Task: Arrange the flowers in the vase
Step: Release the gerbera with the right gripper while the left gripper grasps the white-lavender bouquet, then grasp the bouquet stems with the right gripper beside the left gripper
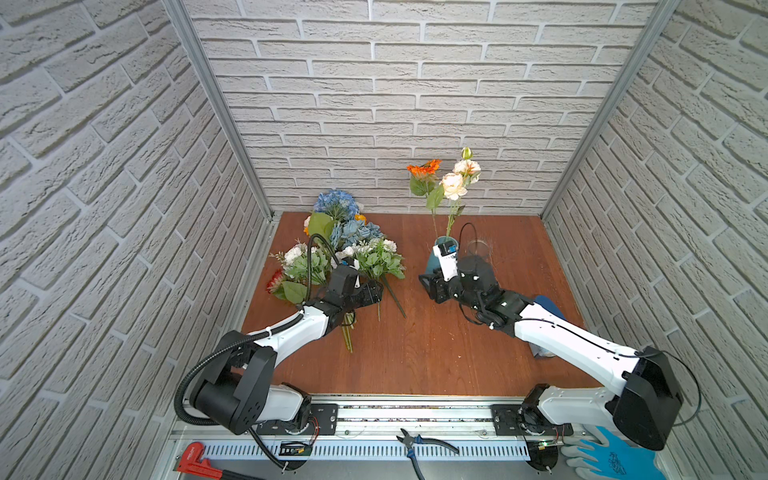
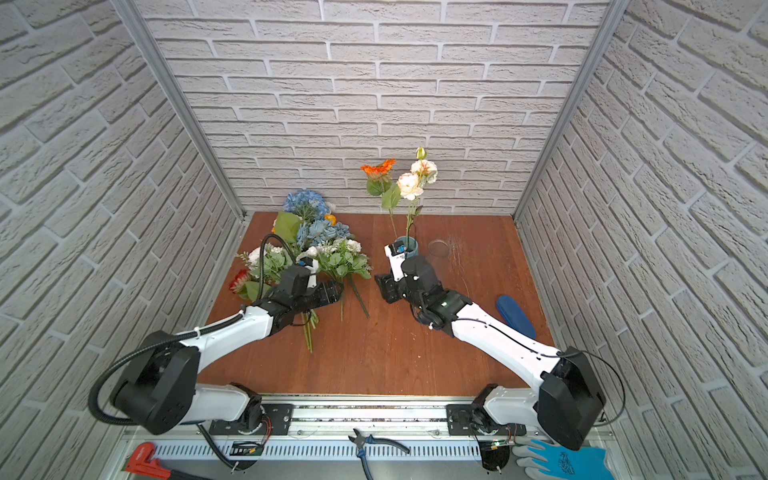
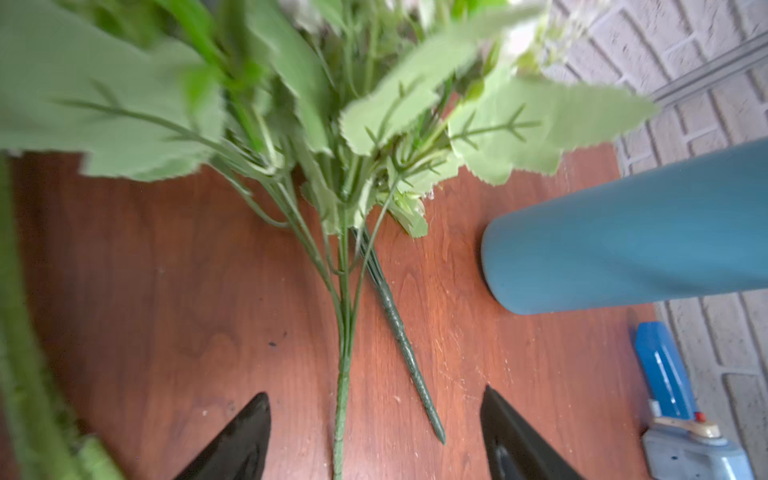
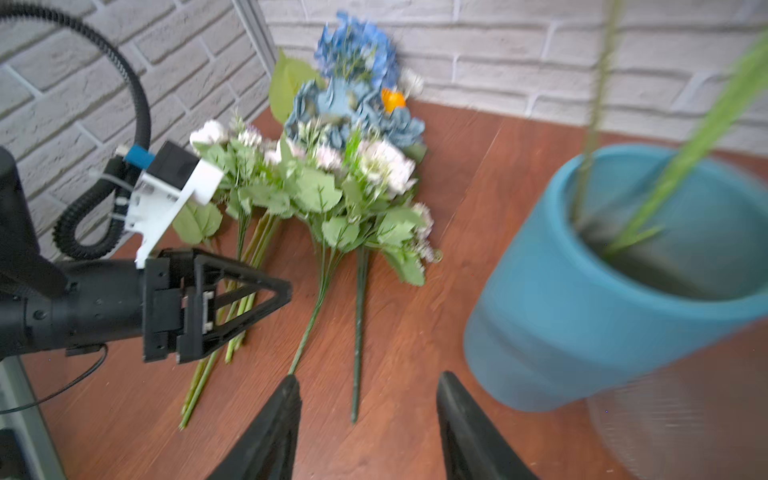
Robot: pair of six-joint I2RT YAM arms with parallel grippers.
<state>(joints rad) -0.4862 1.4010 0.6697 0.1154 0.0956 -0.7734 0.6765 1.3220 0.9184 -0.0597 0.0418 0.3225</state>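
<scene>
The flowers (image 1: pixel 345 245) lie in a heap at the table's back left: blue hydrangea, blue roses and white-and-green bunches, stems pointing forward. A teal vase (image 1: pixel 433 262) stands mid-table holding an orange bloom (image 1: pixel 424 167) and peach roses (image 1: pixel 454 185). My left gripper (image 3: pixel 374 392) is open low over the table, with the light green stem (image 3: pixel 343 395) of a white bunch lying between its fingers, untouched. My right gripper (image 4: pixel 368 386) is open and empty beside the vase (image 4: pixel 582 291), and a dark stem's tip (image 4: pixel 355 415) lies under its gap.
A clear glass (image 1: pixel 478 249) stands just right of the vase. A blue case (image 1: pixel 548 307) lies under my right arm. Pliers (image 1: pixel 419 442), a red wrench (image 1: pixel 195 457) and a blue glove (image 1: pixel 611 457) rest on the front rail. Brick walls close in three sides.
</scene>
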